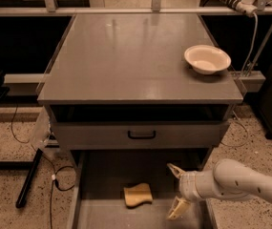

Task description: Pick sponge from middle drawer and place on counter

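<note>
A grey cabinet seen from above and in front. Its wide flat counter (126, 56) fills the upper half of the view, with a cream round bowl (207, 59) near the middle of the right edge. Below the counter is a closed drawer front (97, 136) with a small black handle (141, 135).

Lower down, the middle drawer (104, 173) is pulled out toward the viewer. The pale yellow sponge (138, 195) lies flat on its floor, near the centre. Its long side runs left to right across the drawer, tipped slightly (the near edge looks uneven).

A white arm (243, 181) reaches in from the lower right. Its gripper (176, 190) is over the drawer, just right of the sponge and not touching it. The two fingers (175, 169) are spread wide apart, holding nothing, and point left toward the sponge.
</note>
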`<state>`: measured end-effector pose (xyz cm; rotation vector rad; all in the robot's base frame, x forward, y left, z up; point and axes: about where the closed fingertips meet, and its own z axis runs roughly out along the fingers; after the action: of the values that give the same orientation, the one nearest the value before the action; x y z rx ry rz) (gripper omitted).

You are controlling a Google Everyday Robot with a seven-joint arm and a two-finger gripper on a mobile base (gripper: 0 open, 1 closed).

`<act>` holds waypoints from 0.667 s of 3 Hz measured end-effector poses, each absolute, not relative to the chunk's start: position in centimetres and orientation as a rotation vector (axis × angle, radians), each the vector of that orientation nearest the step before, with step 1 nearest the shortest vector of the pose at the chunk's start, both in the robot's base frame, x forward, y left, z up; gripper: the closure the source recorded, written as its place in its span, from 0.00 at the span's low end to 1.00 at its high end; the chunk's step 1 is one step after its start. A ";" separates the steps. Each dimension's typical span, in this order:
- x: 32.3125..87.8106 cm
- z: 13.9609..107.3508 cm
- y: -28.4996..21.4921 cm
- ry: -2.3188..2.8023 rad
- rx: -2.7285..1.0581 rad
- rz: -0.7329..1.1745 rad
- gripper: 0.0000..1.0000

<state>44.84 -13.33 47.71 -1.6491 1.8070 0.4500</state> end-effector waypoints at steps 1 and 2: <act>45.9 44.8 -12.0 1.810 -1.640 0.469 0.00; 46.4 42.6 -9.6 1.771 -1.662 0.510 0.00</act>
<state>46.39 -9.58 42.57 -1.6620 1.7707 0.5100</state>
